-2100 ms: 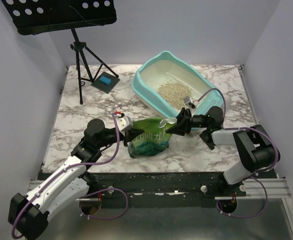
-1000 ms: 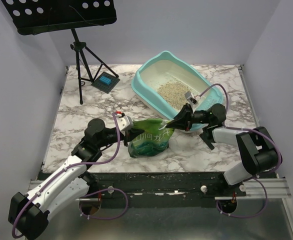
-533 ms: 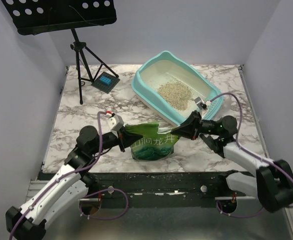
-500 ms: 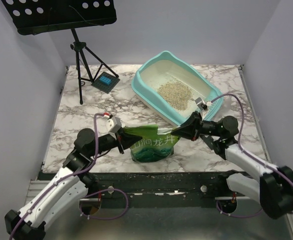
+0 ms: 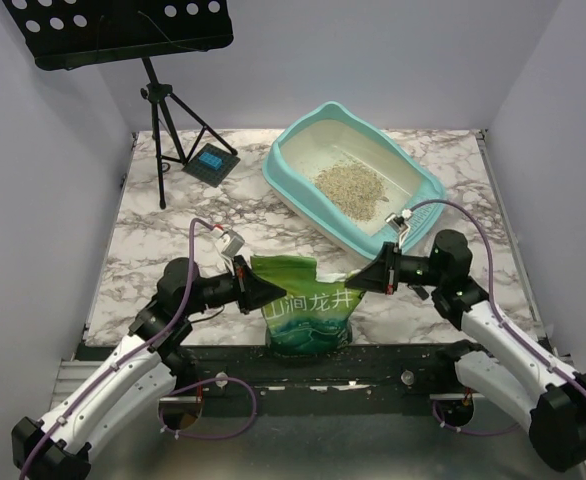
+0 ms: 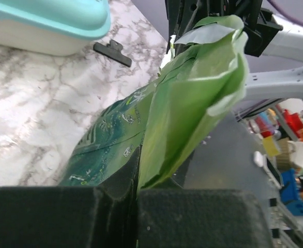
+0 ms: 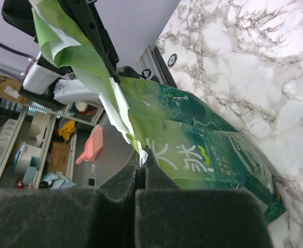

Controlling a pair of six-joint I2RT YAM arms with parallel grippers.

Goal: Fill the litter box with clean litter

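While left fingers [image 6: 53,217] and right fingers [image 7: 63,217] pinch green bag [image 5: 308,310], contents hidden.

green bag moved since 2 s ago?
Yes. The green bag has come toward the near edge of the table, away from the litter box; left gripper and right gripper pinch its top corners.

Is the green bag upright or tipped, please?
Upright: the green bag sits base-down, left hand and right hand pinching its top corners.
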